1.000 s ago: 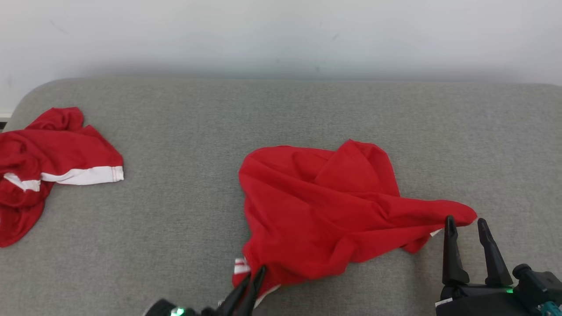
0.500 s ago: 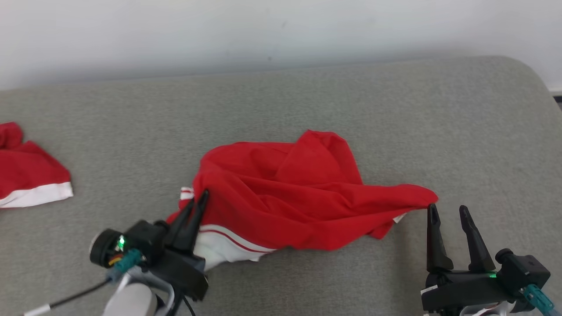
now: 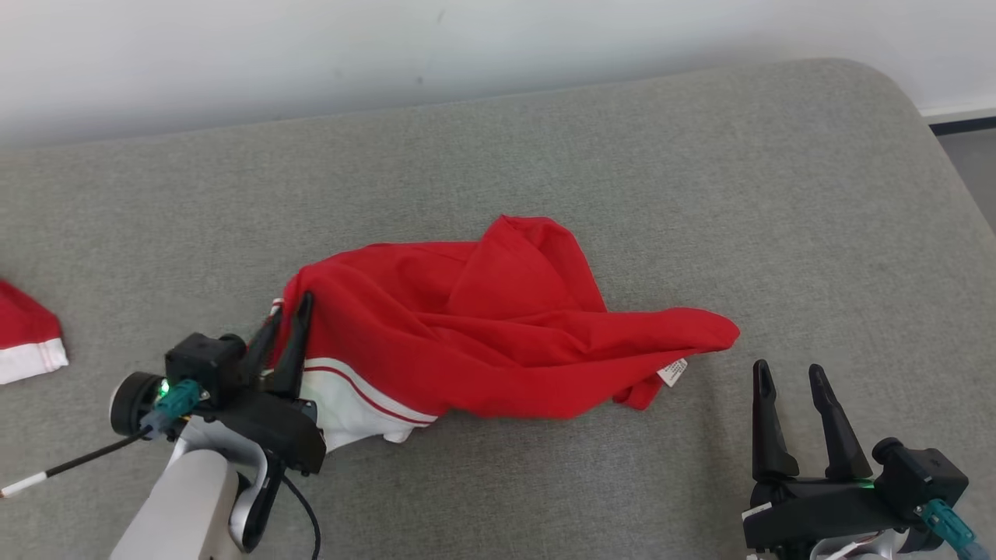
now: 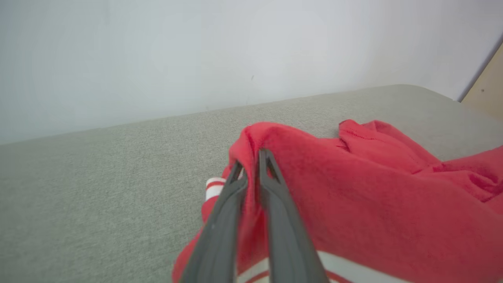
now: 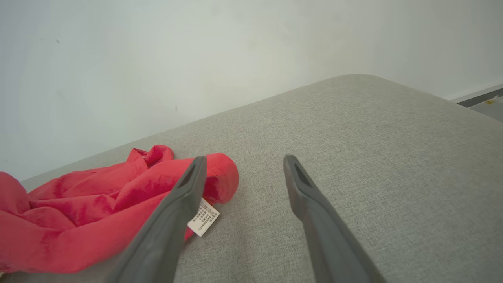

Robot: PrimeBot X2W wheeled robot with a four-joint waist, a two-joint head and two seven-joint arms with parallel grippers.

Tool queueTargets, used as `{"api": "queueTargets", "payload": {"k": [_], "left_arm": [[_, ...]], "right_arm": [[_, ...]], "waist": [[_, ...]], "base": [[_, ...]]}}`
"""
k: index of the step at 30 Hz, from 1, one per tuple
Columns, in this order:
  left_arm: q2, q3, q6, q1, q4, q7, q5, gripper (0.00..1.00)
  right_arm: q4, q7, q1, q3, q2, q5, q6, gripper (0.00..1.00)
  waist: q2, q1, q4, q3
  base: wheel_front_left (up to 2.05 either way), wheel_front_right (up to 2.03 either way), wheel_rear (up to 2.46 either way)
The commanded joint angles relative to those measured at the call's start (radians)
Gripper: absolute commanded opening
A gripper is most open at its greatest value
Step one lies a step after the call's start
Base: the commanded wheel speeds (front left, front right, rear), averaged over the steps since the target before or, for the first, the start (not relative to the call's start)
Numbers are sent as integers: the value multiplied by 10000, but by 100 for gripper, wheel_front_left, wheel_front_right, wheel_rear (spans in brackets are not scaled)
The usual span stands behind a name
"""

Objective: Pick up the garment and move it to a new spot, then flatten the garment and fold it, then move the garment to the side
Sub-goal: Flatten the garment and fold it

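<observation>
The left end effector [image 3: 288,311] is pinched shut on the garment [image 3: 506,342]. In the left wrist view its two dark fingers [image 4: 275,204] lie almost together with a fold of red cloth clamped between them, and the cloth drapes over their tips. The grip sits at the garment's left end, just above a white band [image 3: 350,397] with a thin red stripe, which spills out below the fingers. A small striped cuff [image 4: 214,188] shows just left of the fingers in the wrist view. Behind the end effector, its pale forearm [image 3: 183,505] rises from the lower left of the head view, and a dark cable [image 3: 70,467] trails off to the left.

The right end effector [image 3: 787,369] stands wide apart and holds nothing. It sits at the lower right of the head view, fingers pointing up, near the garment's right tip with a gap of bare cloth-covered surface between them.

The garment lies crumpled in the middle of the grey surface [image 3: 700,194], stretched from the left grip to a narrowing point on the right. A white care label [image 3: 673,372] hangs at its lower edge near that point. A second red garment [image 3: 23,334] with a white hem lies at the far left edge, well apart. A pale wall [image 3: 467,47] stands behind the surface.
</observation>
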Motion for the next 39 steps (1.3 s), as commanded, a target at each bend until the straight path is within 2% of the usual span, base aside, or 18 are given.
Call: {"api": "queueTargets", "payload": {"k": [1, 11, 16, 23, 38, 39], "left_arm": [[-39, 165, 18, -58, -64, -27, 49, 100], [-572, 1890, 18, 1829, -2299, -27, 652, 100], [-999, 2241, 17, 3196, -2950, -27, 945, 100], [-1314, 1717, 17, 4099, -2414, -27, 954, 100], [-1449, 1779, 17, 3486, -634, -27, 667, 100], [-1449, 1744, 17, 3428, -558, -27, 621, 50]], "right_arm": [[9, -9, 1, 1, 16, 38, -23, 100], [-80, -9, 180, -134, 16, 155, -23, 100], [-104, -9, 243, -233, 16, 168, -23, 100], [-115, -9, 214, -200, 16, 96, -23, 100], [-117, -9, 347, -142, 15, 65, -23, 100], [-104, -9, 358, -172, 16, 52, -23, 100]], "waist": [[-1, -2, 134, -79], [-1, -2, 997, -189], [-1, -2, 1269, -233], [-1, -2, 1166, -304], [-1, -2, 509, -350], [-1, -2, 503, -355]], "base": [[0, 0, 0], [0, 0, 0], [0, 0, 0], [0, 0, 0], [0, 0, 0], [0, 0, 0]]}}
